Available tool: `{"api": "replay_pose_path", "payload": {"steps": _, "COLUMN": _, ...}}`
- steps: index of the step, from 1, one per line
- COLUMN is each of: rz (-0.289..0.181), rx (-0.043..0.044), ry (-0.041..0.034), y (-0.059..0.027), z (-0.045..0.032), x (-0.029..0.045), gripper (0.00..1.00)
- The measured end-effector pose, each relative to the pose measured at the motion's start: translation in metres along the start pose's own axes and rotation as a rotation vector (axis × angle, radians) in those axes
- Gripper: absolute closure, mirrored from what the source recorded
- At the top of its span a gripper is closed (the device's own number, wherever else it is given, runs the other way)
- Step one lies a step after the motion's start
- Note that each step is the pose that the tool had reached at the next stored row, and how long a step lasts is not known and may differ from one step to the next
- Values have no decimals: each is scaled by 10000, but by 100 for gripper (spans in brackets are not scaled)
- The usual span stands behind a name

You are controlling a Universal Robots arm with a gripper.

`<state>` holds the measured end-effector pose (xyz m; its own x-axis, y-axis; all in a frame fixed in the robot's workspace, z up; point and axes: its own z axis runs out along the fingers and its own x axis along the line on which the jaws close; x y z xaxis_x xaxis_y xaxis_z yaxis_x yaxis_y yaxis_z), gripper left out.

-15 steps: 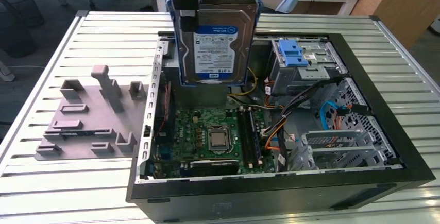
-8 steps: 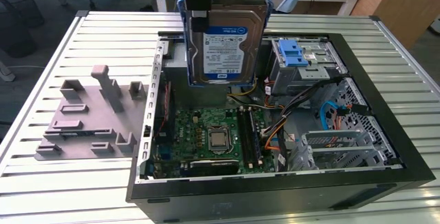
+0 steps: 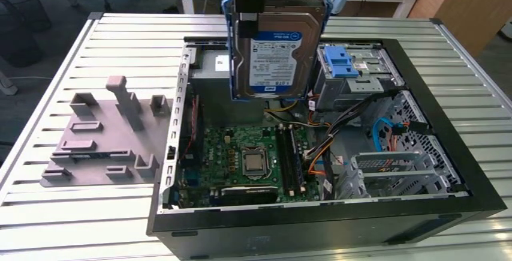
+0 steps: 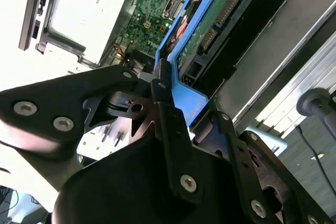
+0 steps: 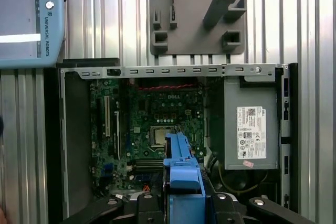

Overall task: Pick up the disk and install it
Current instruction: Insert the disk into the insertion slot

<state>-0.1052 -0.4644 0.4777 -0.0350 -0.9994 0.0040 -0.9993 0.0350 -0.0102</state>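
The disk (image 3: 276, 51) hangs upright above the open computer case (image 3: 320, 228), its white label with a blue band facing the exterior view and blue rails along both sides. My gripper (image 3: 254, 10) comes down from above and is shut on the disk's top edge. In the second wrist view, black fingers (image 4: 167, 109) clamp the blue rail (image 4: 184, 95), with the disk's green circuit board (image 4: 210, 24) beyond them. The first wrist view looks past the blue rail (image 5: 182, 163) down onto the motherboard (image 5: 157, 124). The disk hovers over the rear of the case, beside the silver drive cage with a blue latch (image 3: 351, 69).
A grey power supply box with a white sticker (image 5: 251, 129) sits in one corner of the case. Loose cables (image 3: 320, 156) run beside the motherboard. A grey plastic fixture (image 3: 108, 138) lies on the slatted metal table at the exterior view's left. A pendant with a red button (image 5: 26, 19) rests nearby.
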Motion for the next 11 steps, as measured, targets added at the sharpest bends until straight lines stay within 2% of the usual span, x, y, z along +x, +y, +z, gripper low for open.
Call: {"api": "replay_pose_path", "payload": {"steps": 11, "rz": 0, "rx": 0, "ry": 1, "y": -220, "z": 5, "x": 5, "gripper": 63}}
